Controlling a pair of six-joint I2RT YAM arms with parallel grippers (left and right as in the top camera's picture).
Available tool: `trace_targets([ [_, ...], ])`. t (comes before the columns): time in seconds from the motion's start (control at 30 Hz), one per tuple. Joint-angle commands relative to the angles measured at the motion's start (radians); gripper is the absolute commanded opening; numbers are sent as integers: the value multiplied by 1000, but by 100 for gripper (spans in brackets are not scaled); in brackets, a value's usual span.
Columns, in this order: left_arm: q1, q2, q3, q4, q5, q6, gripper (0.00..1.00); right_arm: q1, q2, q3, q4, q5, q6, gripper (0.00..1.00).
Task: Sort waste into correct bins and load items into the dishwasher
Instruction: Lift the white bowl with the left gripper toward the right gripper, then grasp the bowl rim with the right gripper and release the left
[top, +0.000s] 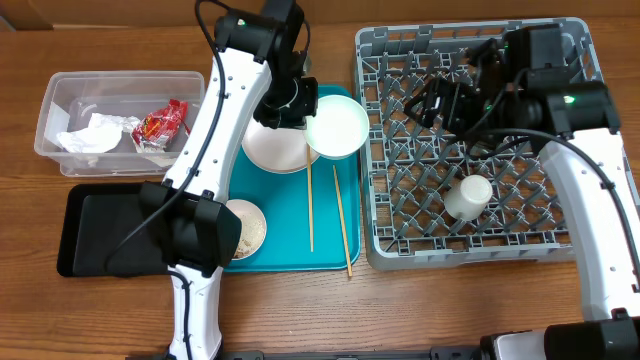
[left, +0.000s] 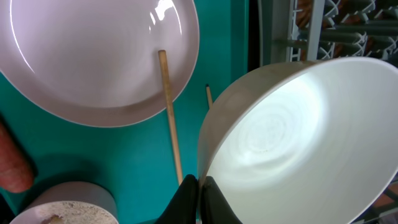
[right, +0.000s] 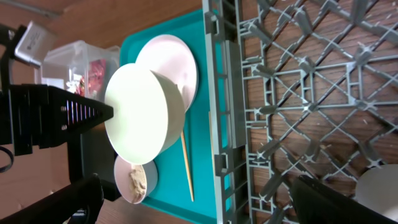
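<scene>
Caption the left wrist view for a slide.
Left gripper grips white bowl by its rim above plate, chopstick and teal tray.

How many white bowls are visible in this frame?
2. An empty bowl hangs in the left gripper over the teal tray; a bowl of food scraps sits on that tray, partly under the left arm.

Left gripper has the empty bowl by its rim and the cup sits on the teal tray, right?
Not quite: the left gripper does pinch the empty bowl by its rim, but the overhead view shows the cup lying in the grey rack, not on the teal tray.
</scene>
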Motion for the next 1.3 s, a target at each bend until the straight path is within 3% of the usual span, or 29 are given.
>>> trace_targets([
  [0.0, -16, -1, 28, 2, 19, 19, 5, 84, -10, 14, 11, 97, -18, 98],
  [0.2, -16, -1, 28, 0, 19, 23, 5, 209, 4, 11, 35, 399, -17, 90],
  [0.37, -16, -1, 28, -5, 19, 24, 4, 289, 53, 9, 82, 410, -17, 87],
  [0.5, -16, -1, 28, -11, 20, 28, 4, 315, 120, 6, 116, 410, -17, 73],
  [0.77, -16, -1, 28, -15, 19, 42, 4, 318, 255, 6, 168, 410, -17, 70],
  [0.8, -16, -1, 28, -14, 19, 42, 4, 318, 259, 6, 172, 410, -17, 66],
  [0.83, -16, -1, 28, -13, 19, 42, 4, 318, 259, 6, 184, 410, -17, 53],
  [0.87, -16, -1, 28, -12, 19, 42, 5, 318, 259, 6, 192, 410, -17, 47],
  [1.1, -16, -1, 28, -10, 13, 50, 5, 317, 259, 7, 212, 411, -17, 43],
  [1.2, -16, -1, 28, -8, 11, 49, 5, 318, 259, 9, 230, 411, -17, 30],
  [1.27, -16, -1, 28, -6, 11, 49, 6, 318, 259, 20, 235, 411, -17, 29],
])
